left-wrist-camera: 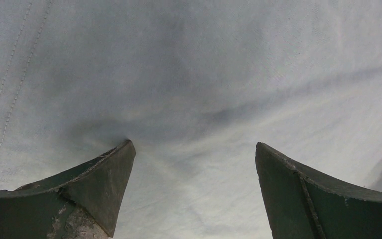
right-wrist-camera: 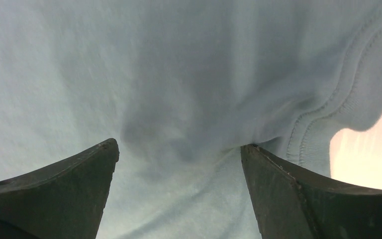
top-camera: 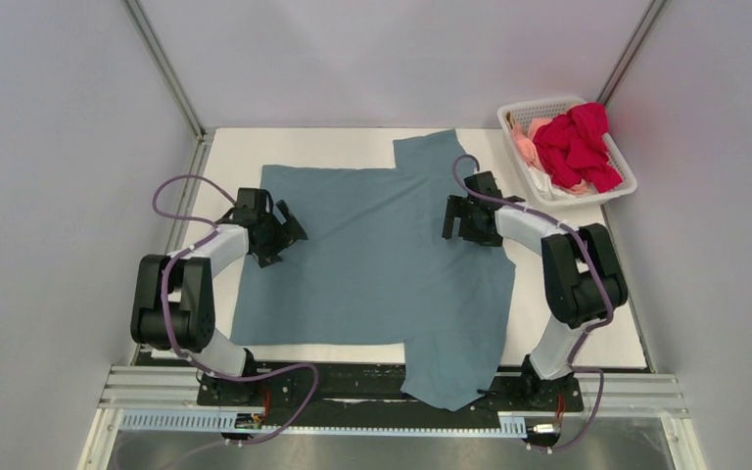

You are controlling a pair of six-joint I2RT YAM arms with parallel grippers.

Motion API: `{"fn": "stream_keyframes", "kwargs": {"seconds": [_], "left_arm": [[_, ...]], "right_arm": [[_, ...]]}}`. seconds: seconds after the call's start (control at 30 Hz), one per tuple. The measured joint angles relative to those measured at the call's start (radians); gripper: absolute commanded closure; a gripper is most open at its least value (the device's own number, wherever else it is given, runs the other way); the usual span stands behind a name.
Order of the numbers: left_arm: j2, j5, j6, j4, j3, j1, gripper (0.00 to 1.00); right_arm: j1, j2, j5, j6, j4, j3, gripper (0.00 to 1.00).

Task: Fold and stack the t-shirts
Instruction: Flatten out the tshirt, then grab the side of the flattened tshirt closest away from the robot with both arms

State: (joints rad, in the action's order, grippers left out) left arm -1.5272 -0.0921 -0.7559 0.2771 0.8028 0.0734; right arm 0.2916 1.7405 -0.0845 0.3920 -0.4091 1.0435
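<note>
You're looking at the large dusty blue-grey cloth t-shirt [top-camera: 372,264] lying spread flat on the white table [top-camera: 313,147], turned sideways to you. Its long axis is running left-right, with the ribbed collar [right-wrist-camera: 323,129] at the right end, the stitched hem [left-wrist-camera: 10,84] at the left, the far sleeve [top-camera: 431,152] pointing away and the near sleeve [top-camera: 450,382] hanging over the near edge between the arm bases. The left gripper [top-camera: 284,230] is sitting over the hem end with fingers spread wide, holding nothing; one fingertip [left-wrist-camera: 122,149] is dimpling the cloth. The right gripper [top-camera: 462,220] is sitting over the collar end, also spread wide and holding nothing, and the cloth is puckering between its tips, with the collar rib running just beside one finger [right-wrist-camera: 258,159]. What matters for you here: the cloth is lying directly under both pairs of fingers, not off to a side, so you're likely setting up a pinch at each end, and each arm is working the end nearer to it. Which fold line you're going for isn't showing yet. The bright red t-shirt [top-camera: 578,147] and the pale pink t-shirt [top-camera: 524,147] are sitting crumpled in the white plastic lattice basket [top-camera: 548,106] at the far right corner, well apart from both grippers, with the right arm nearer. No brand, label or print is showing in any view.
</note>
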Motion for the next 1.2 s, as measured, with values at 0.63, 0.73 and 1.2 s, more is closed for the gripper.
{"fn": "stream_keyframes", "kwargs": {"seconds": [0.63,0.73,1.2], "left_arm": [[-0.211,-0.036,-0.003,0.050,0.286,-0.032,0.00],[-0.039,0.010,-0.018,0.071,0.190,-0.034,0.00],[0.685,0.299,-0.200,0.408,-0.256,-0.044,0.00]], "right_arm": [[-0.076,0.259,0.005,-0.053,-0.032,0.378,0.00],[-0.042,0.118,-0.034,-0.046,-0.057,0.255,0.00],[-0.002,-0.335,-0.055,0.048,-0.031,-0.150,0.00]]}}
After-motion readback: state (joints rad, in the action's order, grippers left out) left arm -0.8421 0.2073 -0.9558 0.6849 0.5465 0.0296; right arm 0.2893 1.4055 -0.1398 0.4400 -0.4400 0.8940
